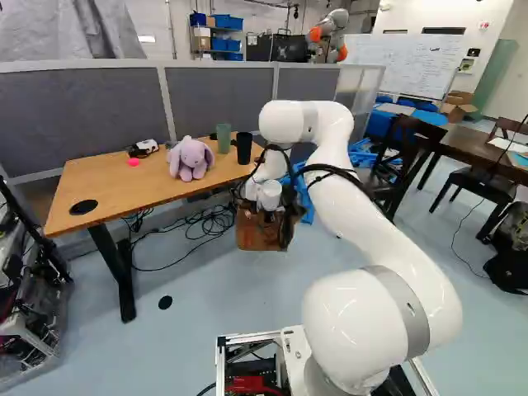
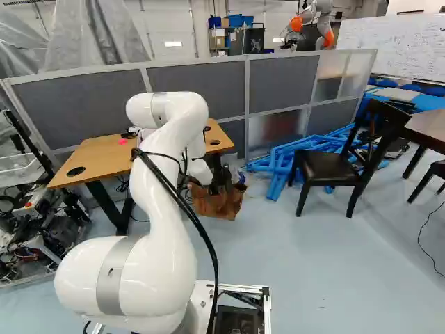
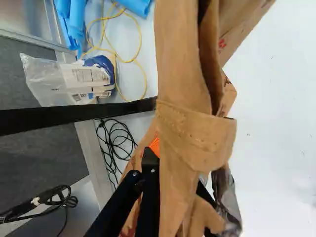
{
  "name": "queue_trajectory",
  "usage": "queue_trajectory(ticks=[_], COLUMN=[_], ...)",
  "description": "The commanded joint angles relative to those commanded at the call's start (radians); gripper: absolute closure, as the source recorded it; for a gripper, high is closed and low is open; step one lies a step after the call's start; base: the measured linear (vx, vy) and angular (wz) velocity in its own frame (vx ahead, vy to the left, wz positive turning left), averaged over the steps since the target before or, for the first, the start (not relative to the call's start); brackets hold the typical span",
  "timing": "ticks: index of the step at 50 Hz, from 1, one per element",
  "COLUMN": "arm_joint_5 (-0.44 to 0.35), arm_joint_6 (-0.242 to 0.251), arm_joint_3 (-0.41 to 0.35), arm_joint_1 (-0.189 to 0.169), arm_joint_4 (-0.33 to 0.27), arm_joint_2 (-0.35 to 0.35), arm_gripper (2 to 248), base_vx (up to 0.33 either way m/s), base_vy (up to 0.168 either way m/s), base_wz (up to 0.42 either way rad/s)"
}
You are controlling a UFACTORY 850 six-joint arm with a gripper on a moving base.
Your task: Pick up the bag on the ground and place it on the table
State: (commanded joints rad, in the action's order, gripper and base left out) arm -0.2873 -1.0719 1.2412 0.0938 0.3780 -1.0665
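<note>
At the middle of the left base view, my gripper (image 1: 285,218) is low beside the wooden table's (image 1: 115,186) end, partly hidden by my wrist. The brown paper bag (image 1: 254,234) is directly at it; in the right base view the bag (image 2: 221,204) shows below the forearm. From the wrist, the gripper (image 3: 178,170) is shut on the bag (image 3: 185,94), whose folded brown paper runs between the two fingers and hides much of the far one. An orange pad (image 3: 155,146) shows against the paper. Whether the bag touches the floor I cannot tell.
On the table are a purple plush elephant (image 1: 190,158), a green cup (image 1: 223,138) and a black cup (image 1: 244,148). Blue frames (image 2: 278,163) and a dark chair (image 2: 334,167) stand to the right. Grey partitions run behind, cables lie under the table, and another robot (image 1: 330,35) stands beyond.
</note>
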Motion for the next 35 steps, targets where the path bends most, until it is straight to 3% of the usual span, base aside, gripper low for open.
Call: queue_trajectory(ticks=[15,35], arm_joint_5=[0.016,0.149], arm_joint_6=[0.000,0.000], arm_joint_3=[-0.036,-0.083], arm_joint_1=[0.000,0.000], arm_joint_4=[0.000,0.000], arm_joint_2=[0.052,0.122], arm_gripper=[229,229], base_vx=[0.000,0.000], base_vy=[0.000,0.000], base_wz=[0.000,0.000])
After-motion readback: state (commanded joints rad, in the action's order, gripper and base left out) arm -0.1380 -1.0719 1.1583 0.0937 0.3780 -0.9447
